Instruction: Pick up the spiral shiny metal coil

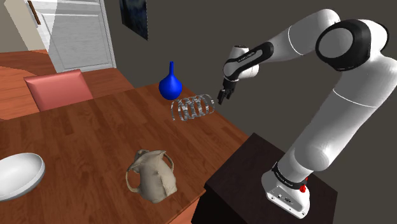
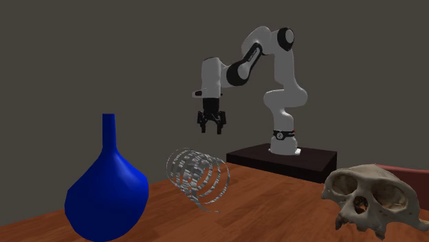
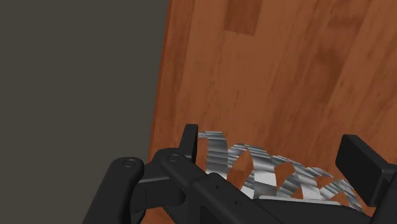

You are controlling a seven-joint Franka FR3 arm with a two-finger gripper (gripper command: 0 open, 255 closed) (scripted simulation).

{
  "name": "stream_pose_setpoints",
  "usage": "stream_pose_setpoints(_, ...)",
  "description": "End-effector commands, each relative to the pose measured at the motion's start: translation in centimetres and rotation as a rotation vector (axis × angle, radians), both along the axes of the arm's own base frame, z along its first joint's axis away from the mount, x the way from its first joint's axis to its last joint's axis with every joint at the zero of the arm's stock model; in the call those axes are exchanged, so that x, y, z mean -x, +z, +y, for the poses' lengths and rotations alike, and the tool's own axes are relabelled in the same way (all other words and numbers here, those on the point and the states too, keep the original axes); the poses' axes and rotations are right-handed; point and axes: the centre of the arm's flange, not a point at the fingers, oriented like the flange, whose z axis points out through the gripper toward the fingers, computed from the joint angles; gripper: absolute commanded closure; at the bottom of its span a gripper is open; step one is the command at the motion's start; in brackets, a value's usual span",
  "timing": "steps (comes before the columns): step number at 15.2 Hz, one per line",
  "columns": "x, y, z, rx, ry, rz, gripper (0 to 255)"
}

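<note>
Lying on its side on the wooden tabletop (image 1: 83,146), the spiral coil (image 1: 191,107) is a band of shiny silver metal wound in open loops, with the wood showing through the gaps. It rests close to the tabletop's edge – the edge that faces the dark grey wall – and in the second exterior view the coil (image 2: 198,175) sits between a blue vase (image 2: 106,196) and a beige skull (image 2: 371,196), touching neither.

The black claw (image 1: 222,97) hangs above the coil, a little toward the shoulder view's right, and does not touch it. From the second exterior view the claw (image 2: 212,126) points downward with clear air beneath its tips. In the wrist view the claw (image 3: 273,143) is released: its two fingers (image 3: 189,141) stand wide apart, and the coil (image 3: 273,172) lies below in the space between them, ungrasped.

The blue vase (image 1: 170,86), round-bellied with a thin neck, stands upright just beside the coil on the side away from the arm. The skull (image 1: 151,176) sits well apart, near the tabletop's near edge in the shoulder view. A white bowl (image 1: 19,173) rests at that view's far left, and a pink-red chair (image 1: 58,89) is drawn up at the tabletop's far side. The white arm rises from its dark stand (image 1: 254,172) beside the tabletop, and a white door (image 1: 76,32) shows beyond the chair.
</note>
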Motion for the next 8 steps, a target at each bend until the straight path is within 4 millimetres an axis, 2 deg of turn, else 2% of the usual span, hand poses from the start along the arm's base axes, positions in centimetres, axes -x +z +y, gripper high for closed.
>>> stream_pose_setpoints(1, -1.8, -2.2, -0.9, -0.009, 0.013, -0.011, 0)
stream_pose_setpoints(6, -6.2, -6.6, -2.7, -0.032, 0.043, -0.037, 0)
stream_pose_setpoints(8, -6.5, -7.5, -2.9, -0.034, 0.046, -0.039, 0)
